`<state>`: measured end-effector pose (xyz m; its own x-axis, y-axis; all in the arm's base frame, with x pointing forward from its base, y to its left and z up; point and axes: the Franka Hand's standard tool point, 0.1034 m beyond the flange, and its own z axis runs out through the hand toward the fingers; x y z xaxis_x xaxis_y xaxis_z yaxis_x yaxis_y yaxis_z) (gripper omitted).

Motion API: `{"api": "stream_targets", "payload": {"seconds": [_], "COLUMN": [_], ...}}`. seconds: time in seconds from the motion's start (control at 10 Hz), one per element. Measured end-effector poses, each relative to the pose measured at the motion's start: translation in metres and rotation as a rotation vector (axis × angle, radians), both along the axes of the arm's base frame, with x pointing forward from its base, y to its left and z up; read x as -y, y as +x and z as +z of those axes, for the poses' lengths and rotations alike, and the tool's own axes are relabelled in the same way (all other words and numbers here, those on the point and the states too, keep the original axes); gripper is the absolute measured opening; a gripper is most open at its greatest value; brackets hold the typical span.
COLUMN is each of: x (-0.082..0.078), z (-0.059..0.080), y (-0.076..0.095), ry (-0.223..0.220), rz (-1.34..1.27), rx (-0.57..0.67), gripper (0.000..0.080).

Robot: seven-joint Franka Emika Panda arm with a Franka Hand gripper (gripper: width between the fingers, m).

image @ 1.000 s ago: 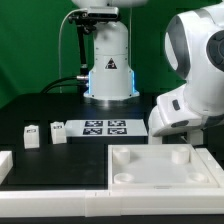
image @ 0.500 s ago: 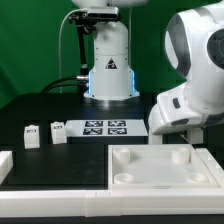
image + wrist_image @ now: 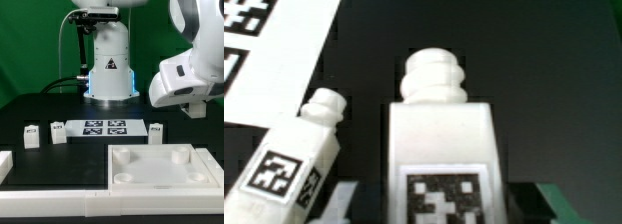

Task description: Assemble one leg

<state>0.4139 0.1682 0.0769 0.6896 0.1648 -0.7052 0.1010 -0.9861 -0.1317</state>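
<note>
Holding the leg (image 3: 446, 135) between its two fingers, the gripper (image 3: 446, 205) is narrow, closed on the tagged end of the leg; the knobbed tip points away from the wrist. In the exterior view the arm (image 3: 190, 70) hangs at two o'clock. A second leg (image 3: 155, 130) stands just beside the marker board (image 3: 105, 127), at its three o'clock end. The tabletop (image 3: 150, 170) lies at five o'clock.

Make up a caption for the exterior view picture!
A robot arm, a big white tabletop, and three little legs beside the marker board.
</note>
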Motion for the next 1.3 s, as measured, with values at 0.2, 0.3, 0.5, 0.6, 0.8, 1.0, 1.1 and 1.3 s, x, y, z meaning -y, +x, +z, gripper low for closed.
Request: {"api": "stream_targets", "payload": {"seconds": [0.2,0.3,0.5,0.6,0.8,1.0,1.1,1.3], "x": [0.0,-0.002,0.003,0.003,0.016,0.026,0.035,0.038], "z": [0.0,-0.005,-0.002,-0.004,0.016,0.029,0.035,0.041], "y": [-0.001,0.01,0.006,0.016,0.037,0.057,0.07,0.08], "ry": [-0.001,0.009,0.011,0.023,0.03,0.06,0.073,0.099], "rz": [0.0,-0.015,-0.031,-0.047,-0.081,-0.081,-0.078,-0.091], "rx": [-0.004,0.091,0.261,0.386,0.589,0.783,0.891,1.115], "gripper": [0.0287,0.0287,0.0287,0.0287,0.0287,0.0287,0.0287,0.0287]}}
